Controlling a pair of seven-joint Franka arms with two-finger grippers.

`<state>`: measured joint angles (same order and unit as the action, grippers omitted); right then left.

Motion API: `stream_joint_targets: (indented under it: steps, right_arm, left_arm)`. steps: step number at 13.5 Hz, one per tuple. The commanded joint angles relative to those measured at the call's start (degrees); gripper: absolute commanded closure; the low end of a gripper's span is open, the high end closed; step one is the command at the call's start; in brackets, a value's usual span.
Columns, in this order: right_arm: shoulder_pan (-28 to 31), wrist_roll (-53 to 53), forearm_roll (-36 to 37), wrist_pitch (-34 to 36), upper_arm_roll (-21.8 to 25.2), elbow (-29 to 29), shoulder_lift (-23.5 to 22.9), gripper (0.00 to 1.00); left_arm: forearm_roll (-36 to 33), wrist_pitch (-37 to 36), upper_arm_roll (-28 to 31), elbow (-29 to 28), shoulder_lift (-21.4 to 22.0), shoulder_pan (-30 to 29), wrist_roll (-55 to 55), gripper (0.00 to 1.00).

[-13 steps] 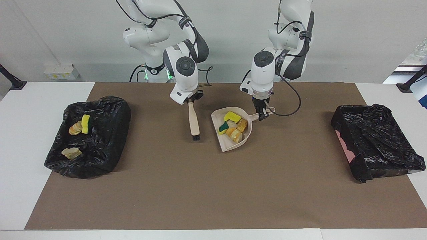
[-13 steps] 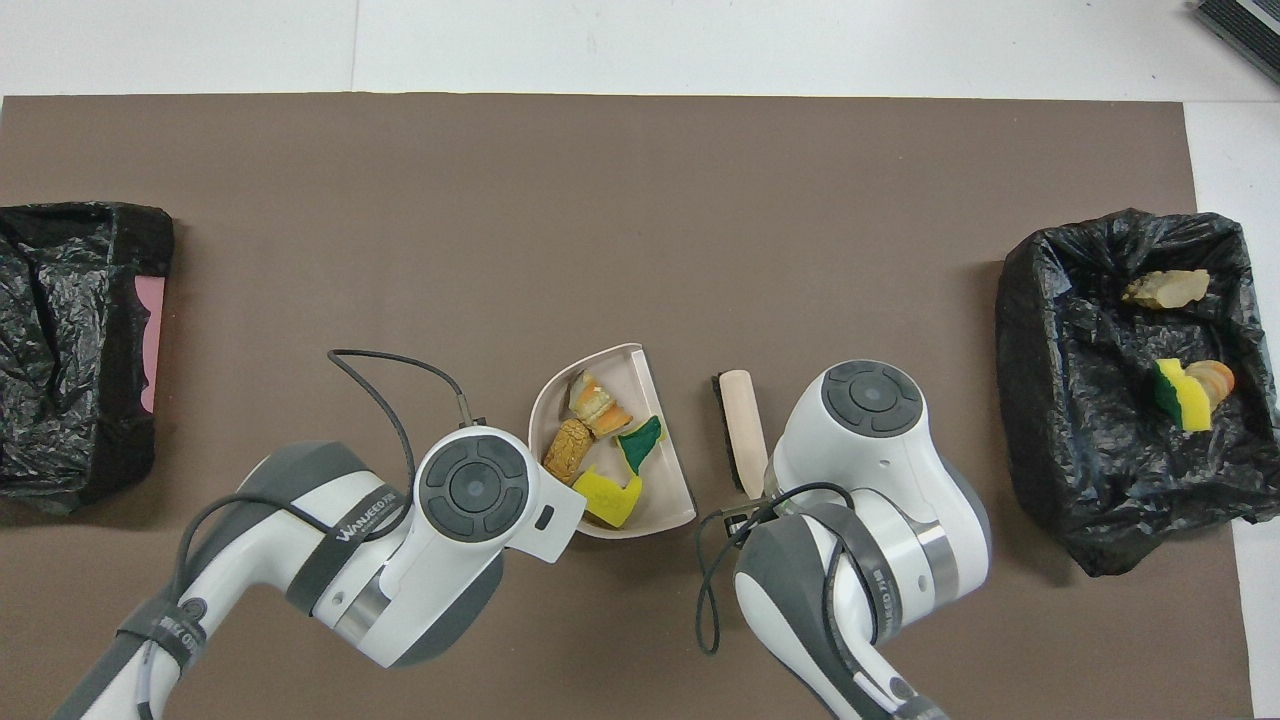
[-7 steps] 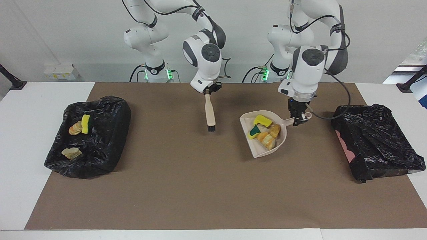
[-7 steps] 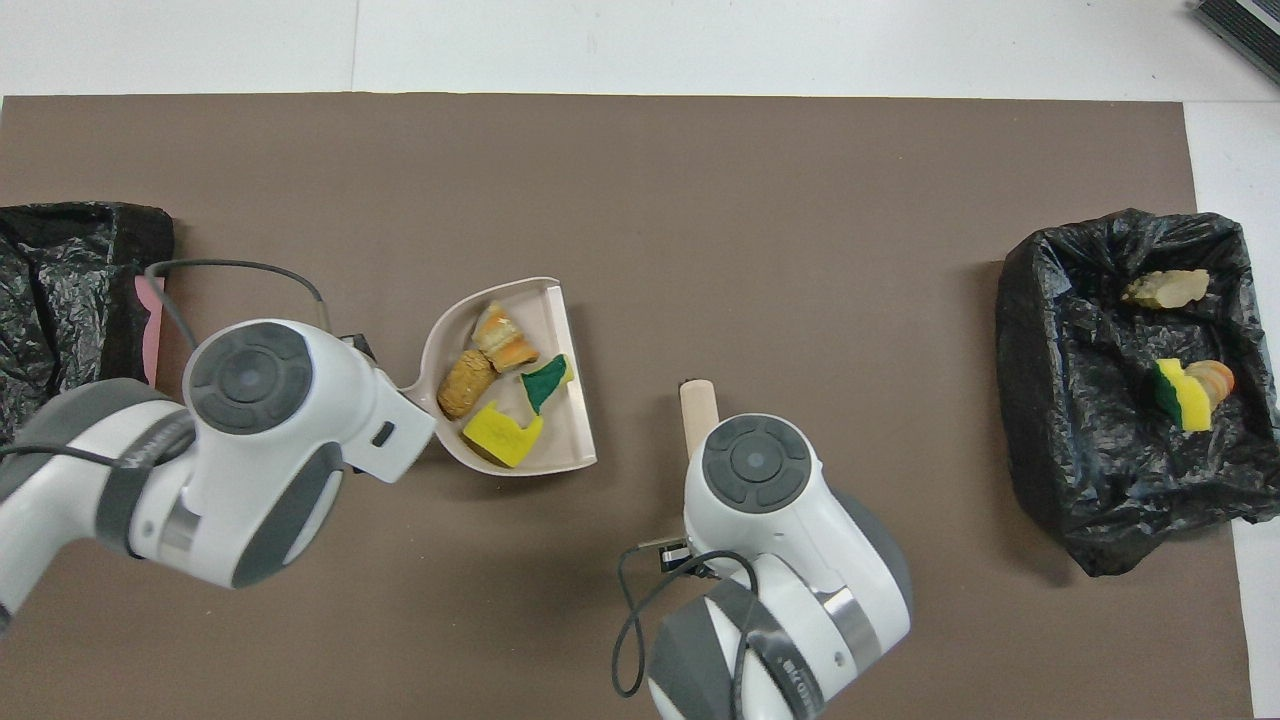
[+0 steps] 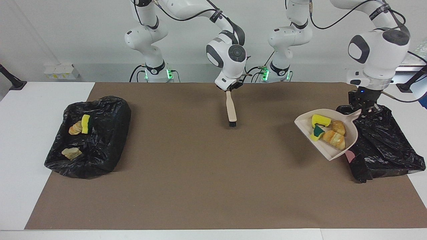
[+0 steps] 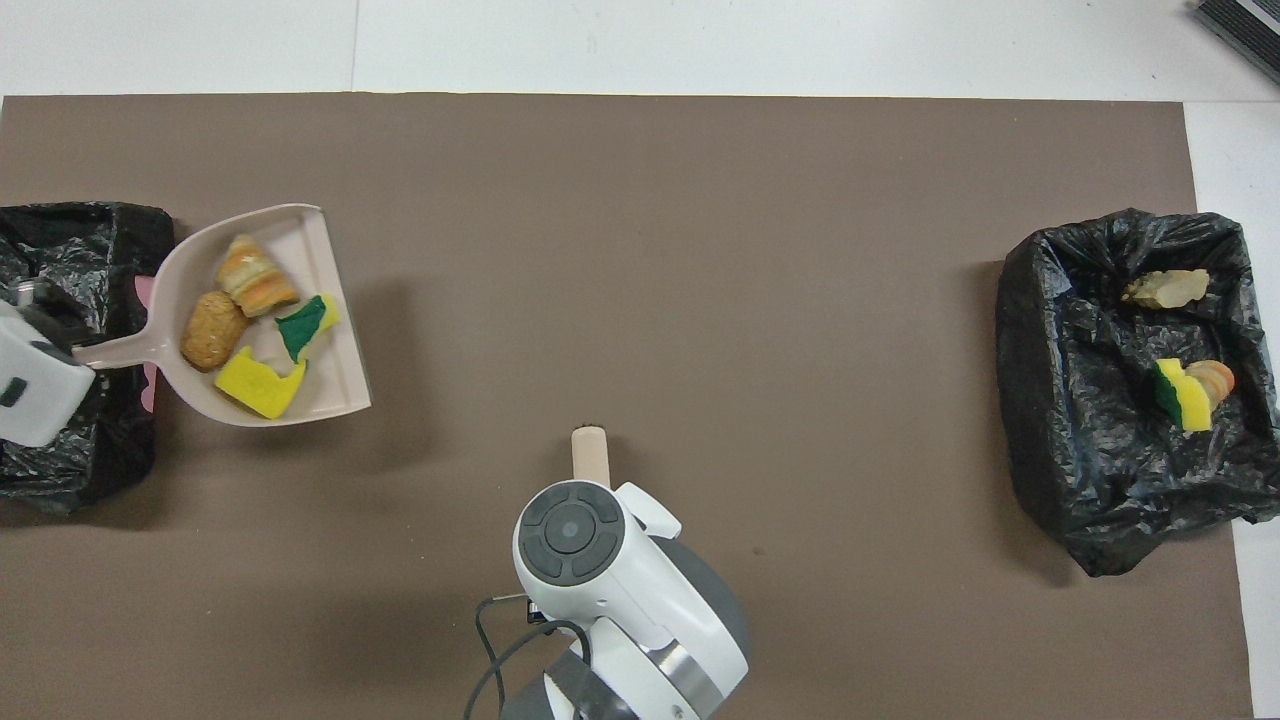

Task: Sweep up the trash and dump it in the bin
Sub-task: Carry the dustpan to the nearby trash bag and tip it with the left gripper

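Note:
A beige dustpan [image 5: 328,146] [image 6: 330,385] hangs in the air, its handle over the edge of the black-lined bin [image 5: 380,146] [image 6: 70,250] at the left arm's end. My left gripper [image 5: 364,106] is shut on that handle, over the bin. The trash in the pan is a yellow sponge piece [image 5: 321,120] [image 6: 255,388], a green scrap [image 5: 318,132] [image 6: 303,325] and two bread chunks [image 5: 334,139] [image 6: 212,343]. My right gripper [image 5: 229,89] is shut on a wooden brush [image 5: 231,110] [image 6: 589,455] held bristles-down over the mat's middle.
A second black-lined bin [image 5: 100,160] [image 6: 1090,480] stands at the right arm's end, with a yellow sponge piece [image 5: 85,123] and tan chunks [image 5: 71,153] in it. A brown mat [image 5: 200,186] covers the table between the two bins.
The left arm has carried the loaded dustpan up and away from the mat's middle to the bin at its own end. The right arm has kept the brush at the same height and drifted toward the middle.

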<state>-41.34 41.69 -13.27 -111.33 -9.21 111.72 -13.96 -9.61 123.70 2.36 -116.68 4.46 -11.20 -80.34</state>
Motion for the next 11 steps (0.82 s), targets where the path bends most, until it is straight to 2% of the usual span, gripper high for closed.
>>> stream_joint_targets:
  steps: [1,2,3,4,6,9,11]
  right_arm:
    - [-1.1,2.3,-1.1,-2.7,0.0,-0.7,-2.0,1.0]
    - [-1.2,2.6,-1.1,-2.7,0.0,-0.9,-2.0,0.9]
    - [-1.0,2.9,-0.9,-2.6,0.0,-1.3,-2.0,0.01]
    - [-0.8,2.9,-1.0,-2.8,0.0,-1.8,-1.9,0.0]
    - [-0.1,3.0,-0.7,-1.4,0.1,-4.5,-1.4,0.0]
    - [1.8,2.5,0.2,1.8,0.8,-8.9,-1.1,0.0]
    - [5.6,0.0,2.2,3.7,0.5,-10.1,0.8,0.0]
  left_arm:
    - [-0.1,-0.5,-0.9,6.5,-3.7,-7.0,-4.8,1.0]
    - [-0.8,0.2,-0.9,8.0,-4.4,-9.5,-7.0,1.0]
    - [-1.3,0.3,-0.9,10.6,-5.9,-11.8,-9.0,1.0]
    - [-3.6,-0.3,-0.8,13.9,-7.9,-12.4,-9.5,1.0]
    - [-9.7,0.0,-0.2,16.9,-9.8,-13.7,-9.0,1.0]
    - [-20.5,0.2,-0.2,17.6,-10.3,-13.3,-7.0,1.0]
    - [-28.7,-0.8,-0.2,17.2,-9.7,-12.5,-2.0,1.0]
